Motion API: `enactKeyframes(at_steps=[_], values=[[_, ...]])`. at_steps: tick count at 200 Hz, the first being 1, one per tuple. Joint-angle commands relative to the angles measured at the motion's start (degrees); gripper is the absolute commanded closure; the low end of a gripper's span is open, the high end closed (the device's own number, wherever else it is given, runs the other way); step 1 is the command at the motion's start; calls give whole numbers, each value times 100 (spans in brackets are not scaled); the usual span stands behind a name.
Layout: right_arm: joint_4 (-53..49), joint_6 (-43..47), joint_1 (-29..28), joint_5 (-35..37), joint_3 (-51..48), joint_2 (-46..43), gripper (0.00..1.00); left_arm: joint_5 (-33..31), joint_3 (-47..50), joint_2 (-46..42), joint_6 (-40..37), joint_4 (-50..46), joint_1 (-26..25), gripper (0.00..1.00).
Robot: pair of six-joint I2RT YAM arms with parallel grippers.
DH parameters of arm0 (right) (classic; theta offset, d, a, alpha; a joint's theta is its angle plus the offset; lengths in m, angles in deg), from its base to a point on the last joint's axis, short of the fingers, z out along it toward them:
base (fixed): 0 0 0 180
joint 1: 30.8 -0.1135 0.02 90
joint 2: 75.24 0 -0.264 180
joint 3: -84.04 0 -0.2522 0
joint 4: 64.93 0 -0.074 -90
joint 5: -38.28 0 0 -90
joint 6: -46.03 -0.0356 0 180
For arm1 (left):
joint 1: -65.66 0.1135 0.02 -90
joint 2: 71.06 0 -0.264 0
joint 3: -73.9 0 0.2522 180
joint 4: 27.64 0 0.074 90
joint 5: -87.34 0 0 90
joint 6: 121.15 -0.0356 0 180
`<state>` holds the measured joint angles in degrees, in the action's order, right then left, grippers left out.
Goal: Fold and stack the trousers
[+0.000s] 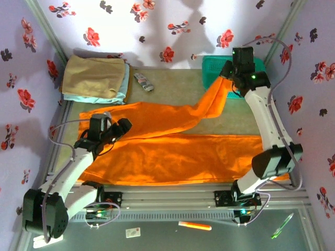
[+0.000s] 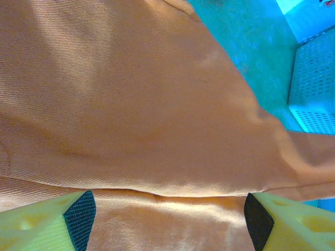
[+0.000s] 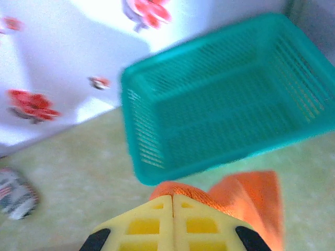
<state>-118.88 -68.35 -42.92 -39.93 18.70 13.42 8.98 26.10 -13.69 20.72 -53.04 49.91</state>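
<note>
The desk [image 1: 172,86], covered in a pale green mat, takes up the middle of the top view. The floral walls close it in at the top and on both sides.

The trousers [image 1: 172,157] spread across most of it. One leg lies flat along the lower middle of the frame, reaching from left to right. The other leg runs from the left middle diagonally up to the upper right, where its end is lifted off the desk. The two legs join on the left side. In the left wrist view the trousers [image 2: 131,104] cover most of the frame, with a fold line running across the lower part.

In the upper left of the top view a tan folded garment [image 1: 94,76] lies on a light blue folded garment [image 1: 126,86], near the back wall.

The green basket [image 1: 212,68] sits in the upper right against the wall, just beside the lifted leg end. In the right wrist view the basket [image 3: 137,130] is empty and blurred.

The right tool [image 1: 229,73] is in the upper right, and in its own view the right tool [image 3: 172,198] has its fingers pressed together on the trousers [image 3: 251,193], the cloth bunching out past the tips.

The left tool [image 1: 123,128] is at the left middle, over the diagonal leg. In its own view the left tool [image 2: 167,219] has its fingers spread wide apart, with orange cloth between them. I cannot tell whether they touch the cloth.

A small printed packet [image 1: 143,81] lies on the bare desk right of the folded garments.
</note>
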Motion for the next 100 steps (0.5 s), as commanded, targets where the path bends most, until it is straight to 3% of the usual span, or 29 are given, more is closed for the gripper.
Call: enactKeyframes(at_steps=[1, 32, 45, 49, 55, 59, 80, 100], values=[[233, 311, 33, 491, -854, -1239, 100, 10, -152, -214, -174, -33, -3, 22], [754, -236, 346, 1701, -4454, -3268, 100, -13, 282, -710, -1, 151, -5, 22], [731, -592, 833, 1658, -5492, -3694, 100, -4, 487, -932, 81, 212, -15, 23], [642, -722, 983, 1603, -5710, -3776, 86, 4, 547, -999, 103, 210, -16, 23], [439, -906, 1186, 1491, -5931, -3856, 51, 9, 617, -1096, 116, 194, -16, 22], [308, -971, 1293, 1384, -6013, -3898, 40, 18, 661, -1156, 113, 168, -12, 22], [-201, -1198, 1404, 1441, -6186, -4224, 33, 14, 826, -1429, 120, 23, -13, 22], [-345, -1143, 1423, 1513, -6025, -4547, 38, -26, 934, -1505, 199, 85, -16, 22]])
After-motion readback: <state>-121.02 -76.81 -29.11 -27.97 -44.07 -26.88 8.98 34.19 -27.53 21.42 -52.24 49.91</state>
